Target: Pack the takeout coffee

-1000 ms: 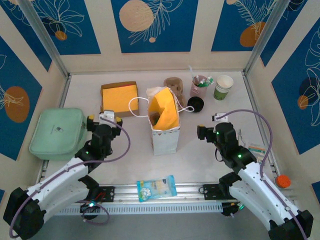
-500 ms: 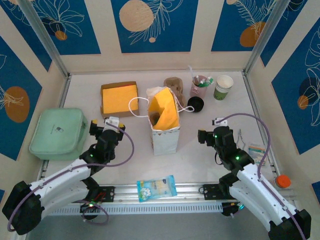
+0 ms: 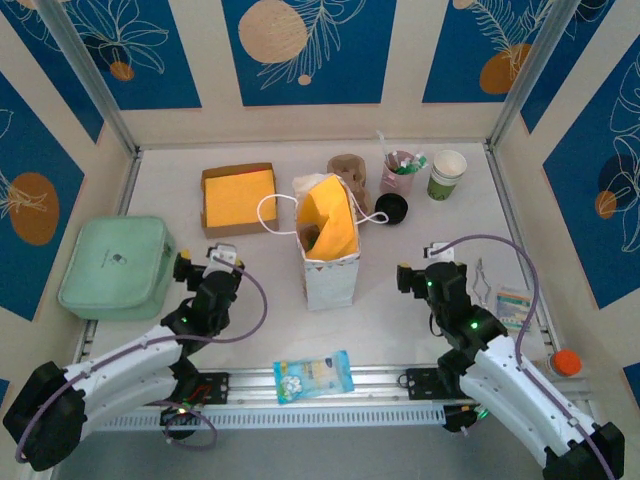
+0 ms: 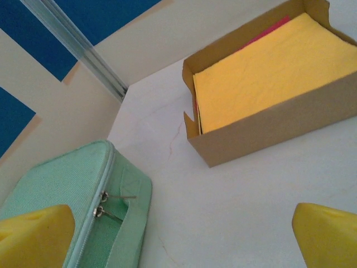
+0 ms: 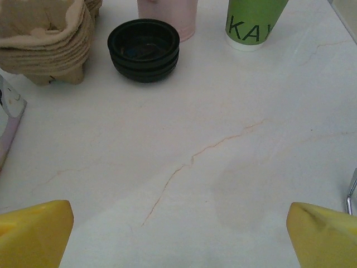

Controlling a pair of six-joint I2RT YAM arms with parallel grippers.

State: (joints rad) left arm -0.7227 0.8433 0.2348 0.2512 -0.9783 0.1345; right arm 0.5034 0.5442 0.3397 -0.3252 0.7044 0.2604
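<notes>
white marbled table [image 3: 395, 315], the takeout coffee [image 3: 447, 174] untouched near its far right corner. left gripper [image 4: 178, 237] and right gripper [image 5: 178, 234] both gape wide, empty. seemingly the approach step: next, the right must reach forward and straddle the cup.

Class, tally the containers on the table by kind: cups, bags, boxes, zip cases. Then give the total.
Cups: 2 (green cup, pink cup)
Bags: 1 (paper bag)
Boxes: 1 (cardboard box)
Cases: 1 (zip case)
Total: 5
</notes>
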